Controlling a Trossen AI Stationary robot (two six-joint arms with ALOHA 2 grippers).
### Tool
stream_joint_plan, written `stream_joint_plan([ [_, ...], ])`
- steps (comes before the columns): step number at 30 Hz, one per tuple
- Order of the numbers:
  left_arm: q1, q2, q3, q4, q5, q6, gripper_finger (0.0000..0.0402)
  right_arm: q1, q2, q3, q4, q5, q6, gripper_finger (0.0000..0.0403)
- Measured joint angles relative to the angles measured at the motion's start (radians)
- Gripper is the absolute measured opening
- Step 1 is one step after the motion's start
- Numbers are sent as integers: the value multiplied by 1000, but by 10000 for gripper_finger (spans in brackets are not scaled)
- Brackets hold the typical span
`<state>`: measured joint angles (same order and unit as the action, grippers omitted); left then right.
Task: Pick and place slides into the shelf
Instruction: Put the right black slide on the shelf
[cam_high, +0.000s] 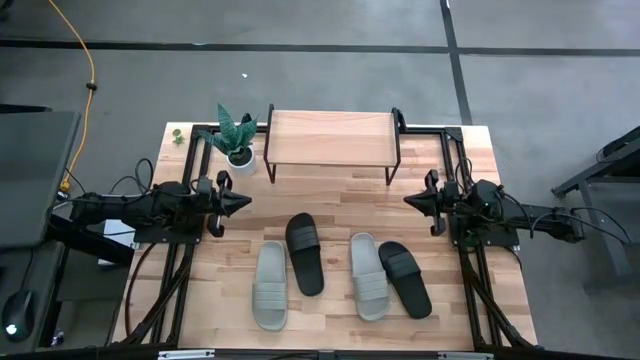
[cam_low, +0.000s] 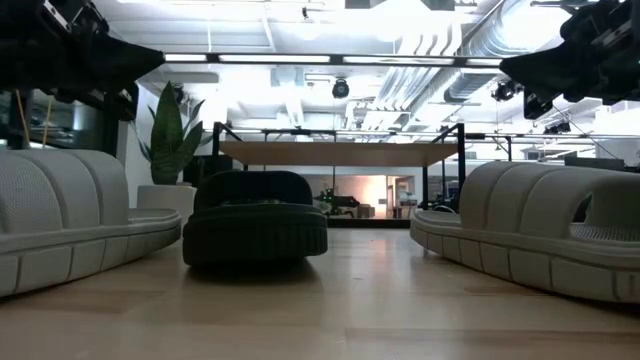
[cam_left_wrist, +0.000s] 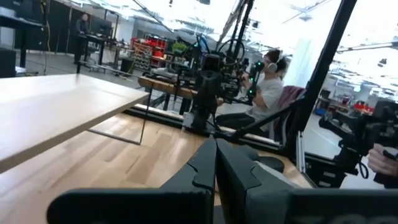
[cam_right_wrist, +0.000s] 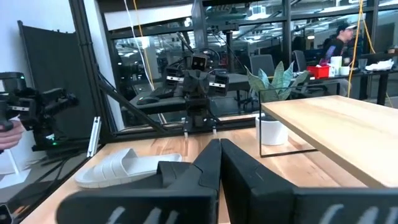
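Four slides (cam_high: 340, 270) near table front edge, shelf (cam_high: 331, 138) bare. Left gripper (cam_high: 243, 201), right gripper (cam_high: 410, 201) clenched, empty. I'd grab strap: light, soft foam.

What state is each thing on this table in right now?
Left gripper: shut, empty, at the table's left edge.
Right gripper: shut, empty, at the right edge.
Slides: all four flat on the table, untouched.
Shelf: upright, top bare.
Potted plant: upright beside the shelf.
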<state>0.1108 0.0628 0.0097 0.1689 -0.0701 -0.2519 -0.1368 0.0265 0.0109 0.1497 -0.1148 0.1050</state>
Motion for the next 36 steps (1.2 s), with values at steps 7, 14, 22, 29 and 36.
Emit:
stream_joint_plan([
  [7, 0, 0, 0, 11, -14, 0, 1, 6, 21, 68, -22, -9, 4, 0],
  [14, 0, 0, 0, 12, -32, 0, 1, 70, 146, 180, -55, 9, -57, 0],
  [22, 0, 0, 0, 11, -31, 0, 1, 183, 403, 322, -102, 96, -133, 0],
  [29, 0, 0, 0, 8, -31, 0, 1, 339, 640, 536, -242, 281, -193, 0],
  [36, 0, 0, 0, -2, -31, 0, 1, 539, 817, 720, -365, 546, -232, 0],
])
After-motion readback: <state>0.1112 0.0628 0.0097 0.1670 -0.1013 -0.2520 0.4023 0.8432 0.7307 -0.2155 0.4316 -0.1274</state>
